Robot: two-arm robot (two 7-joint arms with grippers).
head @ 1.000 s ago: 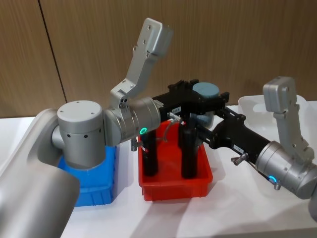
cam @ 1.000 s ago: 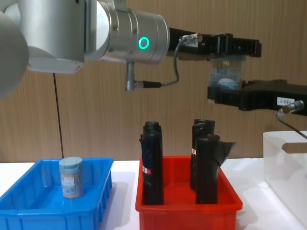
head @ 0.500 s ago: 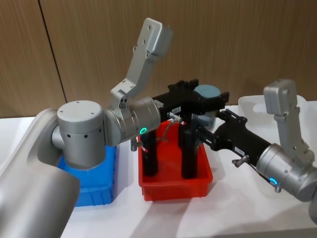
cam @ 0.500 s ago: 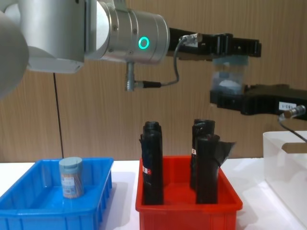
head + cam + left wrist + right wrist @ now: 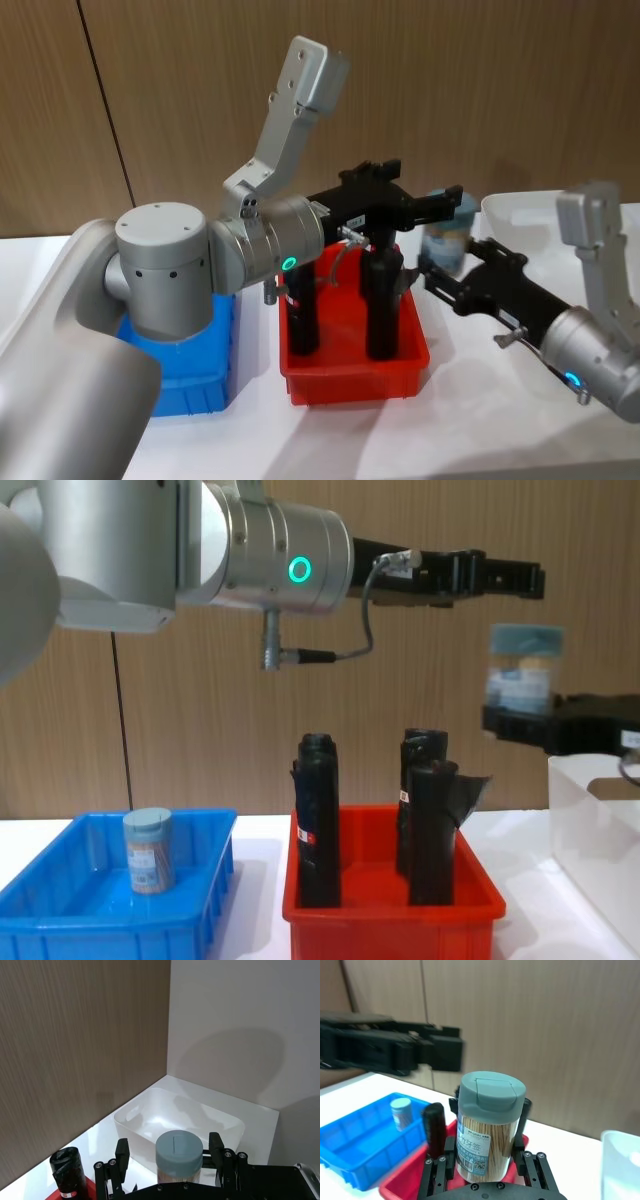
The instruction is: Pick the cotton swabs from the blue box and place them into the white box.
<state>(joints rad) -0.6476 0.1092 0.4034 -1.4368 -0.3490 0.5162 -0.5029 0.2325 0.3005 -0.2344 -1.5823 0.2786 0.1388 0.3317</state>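
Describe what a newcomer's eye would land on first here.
The right gripper holds a jar of cotton swabs in mid-air, between the red bin and the white box. The left gripper hangs open above the red bin's black rolls; another jar stands in the blue box.

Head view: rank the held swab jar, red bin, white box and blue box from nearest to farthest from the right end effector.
1. The cotton swab jar, gripped in the right end effector.
2. The red bin on its left and the white box on its right: too close to call.
3. The blue box, far left.
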